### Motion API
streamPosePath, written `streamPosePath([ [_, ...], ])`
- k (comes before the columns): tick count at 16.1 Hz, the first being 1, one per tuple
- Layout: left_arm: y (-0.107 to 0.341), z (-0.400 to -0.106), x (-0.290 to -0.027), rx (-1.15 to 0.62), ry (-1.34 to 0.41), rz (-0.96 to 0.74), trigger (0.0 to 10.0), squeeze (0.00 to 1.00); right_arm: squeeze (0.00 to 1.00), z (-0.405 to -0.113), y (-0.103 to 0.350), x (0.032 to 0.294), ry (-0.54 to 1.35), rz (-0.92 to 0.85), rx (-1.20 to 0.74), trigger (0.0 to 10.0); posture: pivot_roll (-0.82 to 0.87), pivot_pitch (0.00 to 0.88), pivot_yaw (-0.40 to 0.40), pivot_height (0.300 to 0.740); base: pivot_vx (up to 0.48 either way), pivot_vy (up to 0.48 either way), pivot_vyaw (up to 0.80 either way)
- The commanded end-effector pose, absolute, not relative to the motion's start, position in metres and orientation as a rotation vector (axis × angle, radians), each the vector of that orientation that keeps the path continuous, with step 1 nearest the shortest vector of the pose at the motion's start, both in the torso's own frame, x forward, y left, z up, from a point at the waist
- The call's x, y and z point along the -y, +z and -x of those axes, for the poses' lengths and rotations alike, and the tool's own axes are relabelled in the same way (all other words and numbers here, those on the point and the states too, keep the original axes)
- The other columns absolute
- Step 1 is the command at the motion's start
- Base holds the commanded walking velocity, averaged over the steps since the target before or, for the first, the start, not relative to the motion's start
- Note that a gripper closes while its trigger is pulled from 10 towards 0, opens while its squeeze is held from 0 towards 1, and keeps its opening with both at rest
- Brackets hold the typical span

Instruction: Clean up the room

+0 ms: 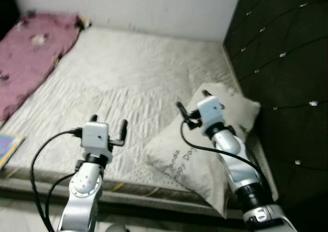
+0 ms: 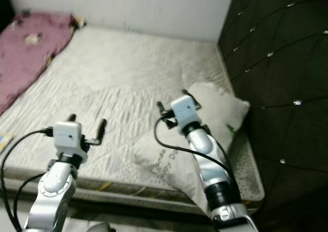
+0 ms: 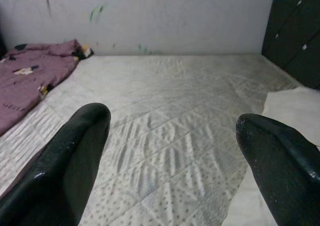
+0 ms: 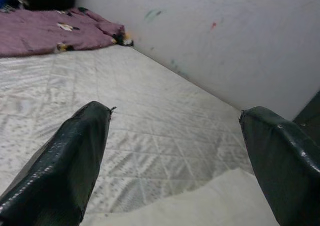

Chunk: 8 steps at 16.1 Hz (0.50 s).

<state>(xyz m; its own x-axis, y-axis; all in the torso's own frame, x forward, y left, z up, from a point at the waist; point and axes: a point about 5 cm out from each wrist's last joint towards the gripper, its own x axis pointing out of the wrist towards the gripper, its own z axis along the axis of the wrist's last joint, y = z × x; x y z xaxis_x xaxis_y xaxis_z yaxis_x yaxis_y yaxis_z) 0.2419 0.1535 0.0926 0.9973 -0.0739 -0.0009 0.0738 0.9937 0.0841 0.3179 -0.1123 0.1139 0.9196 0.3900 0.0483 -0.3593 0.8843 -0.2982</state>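
White pillow (image 1: 205,150): lies on mattress (image 1: 118,83) near headboard (image 1: 287,63).
Right gripper (image 1: 192,101): above pillow, jaws open.
Left gripper (image 1: 108,123): open, over mattress.
Advice: pinch pillow edge, lift slowly.

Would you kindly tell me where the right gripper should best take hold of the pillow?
Probably at the pillow's upper corner beside the dark headboard, coming down from above: that corner sticks up, and the right gripper hovers over the pillow's left edge with fingers open.
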Motion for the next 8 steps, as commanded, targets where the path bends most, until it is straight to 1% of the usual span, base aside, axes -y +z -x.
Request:
streamPosePath([
  [1,0.0931,-0.2427,-0.1493,0.001,-0.081,-0.081,10.0,0.00,0.00,-0.3198,0.1148,0.1215,0.364,0.288,0.100,10.0,0.01,0.000,-0.057,0.740,0.000,0.000,0.00],
  [4,0.0925,-0.2429,-0.1481,0.000,-0.085,-0.104,10.0,0.00,0.00,-0.3207,0.1145,0.1229,0.356,0.283,0.098,10.0,0.01,0.000,-0.055,0.740,0.000,0.000,-0.80],
  [5,0.0923,-0.2429,-0.1481,0.000,-0.086,-0.103,10.0,0.00,0.00,-0.3208,0.1145,0.1229,0.354,0.282,0.098,10.0,0.01,0.000,-0.055,0.740,0.000,0.000,-0.52],
  [8,0.0922,-0.2429,-0.1479,-0.001,-0.086,-0.100,10.0,0.00,0.00,-0.3204,0.1141,0.1229,0.355,0.284,0.096,10.0,0.01,0.000,-0.056,0.740,0.000,-0.409,0.00],
])
